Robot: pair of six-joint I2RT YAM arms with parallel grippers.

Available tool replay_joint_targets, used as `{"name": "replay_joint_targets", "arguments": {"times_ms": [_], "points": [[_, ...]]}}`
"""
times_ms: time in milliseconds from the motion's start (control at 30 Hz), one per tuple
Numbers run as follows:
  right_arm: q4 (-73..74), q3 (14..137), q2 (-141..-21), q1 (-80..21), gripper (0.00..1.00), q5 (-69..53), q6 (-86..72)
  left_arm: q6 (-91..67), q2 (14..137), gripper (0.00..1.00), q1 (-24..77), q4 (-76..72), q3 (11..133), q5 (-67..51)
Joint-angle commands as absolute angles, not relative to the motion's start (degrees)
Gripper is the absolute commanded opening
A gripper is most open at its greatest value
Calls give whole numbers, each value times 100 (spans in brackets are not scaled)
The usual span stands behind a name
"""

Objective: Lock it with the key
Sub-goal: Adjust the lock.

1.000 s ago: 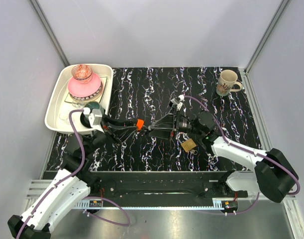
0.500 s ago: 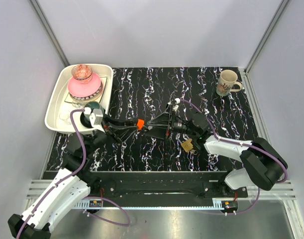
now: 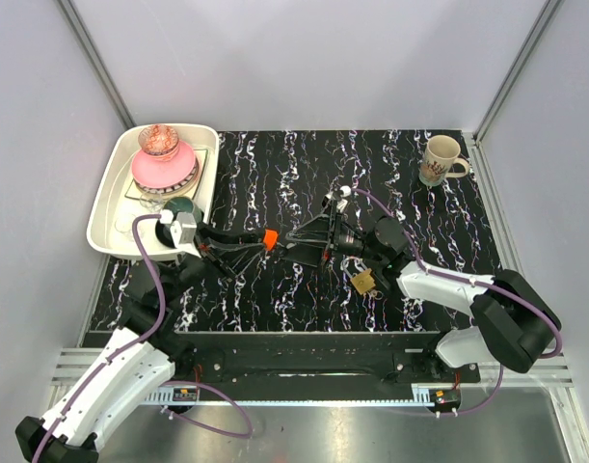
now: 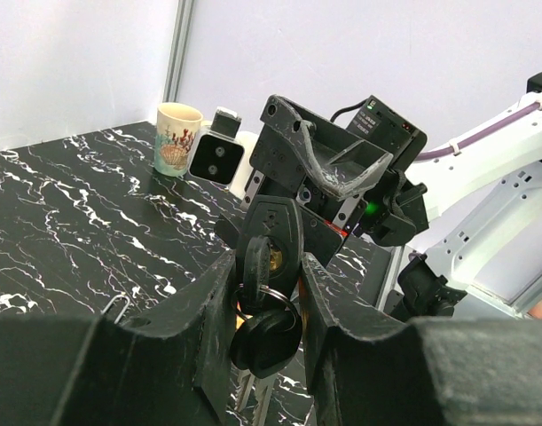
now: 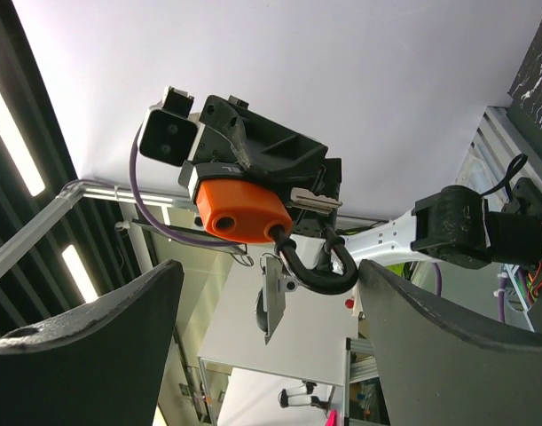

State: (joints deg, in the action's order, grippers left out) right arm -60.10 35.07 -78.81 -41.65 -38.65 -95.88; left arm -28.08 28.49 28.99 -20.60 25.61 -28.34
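My left gripper (image 3: 266, 240) is shut on a small orange padlock (image 3: 271, 238), held above the mat. In the right wrist view the orange padlock (image 5: 241, 209) shows a black shackle (image 5: 319, 269) with one end out of the body. Keys on a ring hang from it. In the left wrist view a black-headed key (image 4: 266, 335) dangles between my left gripper's (image 4: 269, 266) fingers, with another standing edge-on above it. My right gripper (image 3: 290, 242) is open, its tips just right of the lock and facing it. Nothing sits between the right gripper's (image 5: 271, 284) fingers.
A brass padlock (image 3: 363, 282) lies on the black marbled mat under my right forearm. A patterned mug (image 3: 439, 159) stands at the back right. A white tray (image 3: 106, 217) at the left holds a pink bowl (image 3: 163, 169) and a glass (image 3: 159, 138).
My right arm has shifted a little to the left, bringing its open fingers closer to the lock. The left arm has stayed still.
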Motion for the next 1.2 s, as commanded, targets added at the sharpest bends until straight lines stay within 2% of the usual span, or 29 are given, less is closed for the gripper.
{"name": "replay_joint_targets", "arguments": {"times_ms": [0,633,833,933,1067,1167], "points": [[-6336,3621,-7761,-4254,86,-3955,-9589,-2663,2883,0,2892,-2575,2672,-2786],[-6820,3972,-8077,-4403,85,-4052,-9721,-2417,3084,0,2892,-2320,2953,-3014],[-6540,4140,-7858,-4403,69,-4087,-9405,-2496,3068,0,2892,-2426,2690,-2997],[-6153,4175,-7700,-4403,61,-4096,-9106,-2505,2980,0,2892,-2400,2610,-2936],[-5233,4219,-7436,-4395,55,-4061,-8553,-2514,2936,0,2892,-2364,2566,-2927],[-4792,4245,-7269,-4412,46,-4025,-8227,-2505,2901,0,2892,-2320,2575,-2979]]}}
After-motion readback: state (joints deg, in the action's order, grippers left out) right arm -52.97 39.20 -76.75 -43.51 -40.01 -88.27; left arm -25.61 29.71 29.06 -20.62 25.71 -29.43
